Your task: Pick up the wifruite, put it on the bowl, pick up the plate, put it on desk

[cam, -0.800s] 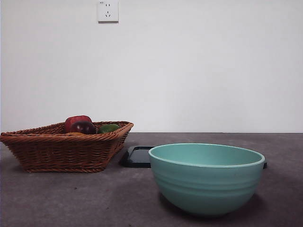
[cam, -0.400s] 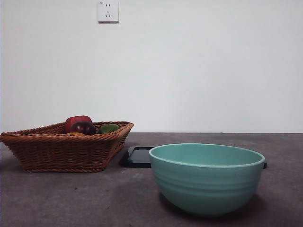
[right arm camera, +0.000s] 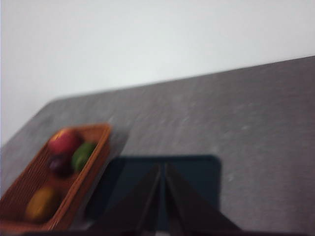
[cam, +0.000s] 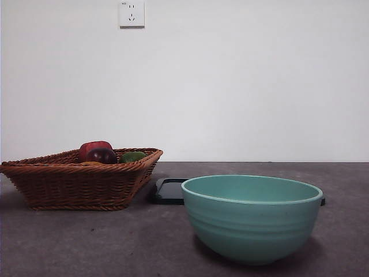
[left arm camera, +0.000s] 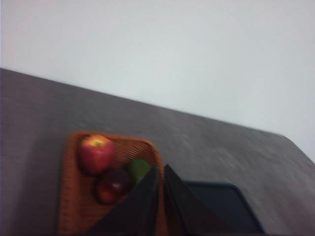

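The wifruite (right arm camera: pixel 42 204), small and orange-brown, lies in the wicker basket (cam: pixel 81 184) at the end away from the red fruit (right arm camera: pixel 64 141). In the front view the basket's rim hides nearly all of it. The teal bowl (cam: pixel 252 216) stands upright near the front of the desk (cam: pixel 86 242), with nothing visible inside. A dark square plate (cam: pixel 169 191) lies flat behind the bowl, between it and the basket. My left gripper (left arm camera: pixel 161 169) is shut, high above the basket's edge. My right gripper (right arm camera: pixel 162 167) is shut, high above the plate (right arm camera: pixel 197 172). Neither holds anything.
The basket also holds a dark purple fruit (cam: pixel 102 155) and a green fruit (cam: pixel 133 156). A white wall with a socket (cam: pixel 131 13) rises behind the desk. Both wrist views are blurred.
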Controlling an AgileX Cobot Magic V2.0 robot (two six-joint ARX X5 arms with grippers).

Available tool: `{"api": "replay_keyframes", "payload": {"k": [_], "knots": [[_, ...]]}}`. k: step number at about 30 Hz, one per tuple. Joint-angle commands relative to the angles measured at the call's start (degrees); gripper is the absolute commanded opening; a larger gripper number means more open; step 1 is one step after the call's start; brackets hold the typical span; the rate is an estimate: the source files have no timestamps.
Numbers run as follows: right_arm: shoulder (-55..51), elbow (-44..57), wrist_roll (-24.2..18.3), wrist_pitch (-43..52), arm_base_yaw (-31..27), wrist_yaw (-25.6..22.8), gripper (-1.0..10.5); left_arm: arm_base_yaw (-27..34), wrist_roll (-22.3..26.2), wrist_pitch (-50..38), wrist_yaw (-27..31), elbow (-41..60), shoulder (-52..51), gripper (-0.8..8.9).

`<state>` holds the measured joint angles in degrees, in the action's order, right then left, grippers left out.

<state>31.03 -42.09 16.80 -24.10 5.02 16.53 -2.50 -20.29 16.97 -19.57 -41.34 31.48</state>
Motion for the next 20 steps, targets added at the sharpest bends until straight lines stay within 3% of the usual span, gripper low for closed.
{"api": "replay_keyframes", "payload": {"k": [1, 8, 14, 20], "knots": [[2.9, -3.5, -6.4, -1.6, 1.9, 1.9, 0.1, -0.5, 1.6, 0.5, -3.3, -4.3, 2.5, 0.15], [10.1, -10.3, -12.4, -7.4, 6.3, 10.9, 0.1, -2.8, 5.8, 7.0, -11.7, -12.7, 8.4, 0.15], [11.4, -11.3, -12.7, -8.2, 8.5, 17.4, 0.1, -7.3, 10.7, 12.8, -14.0, -16.3, 10.5, 0.15], [9.3, -11.3, -12.7, -10.8, 8.6, 18.4, 0.1, -11.4, 15.3, 18.1, -14.0, -16.4, 10.4, 0.15]]}}
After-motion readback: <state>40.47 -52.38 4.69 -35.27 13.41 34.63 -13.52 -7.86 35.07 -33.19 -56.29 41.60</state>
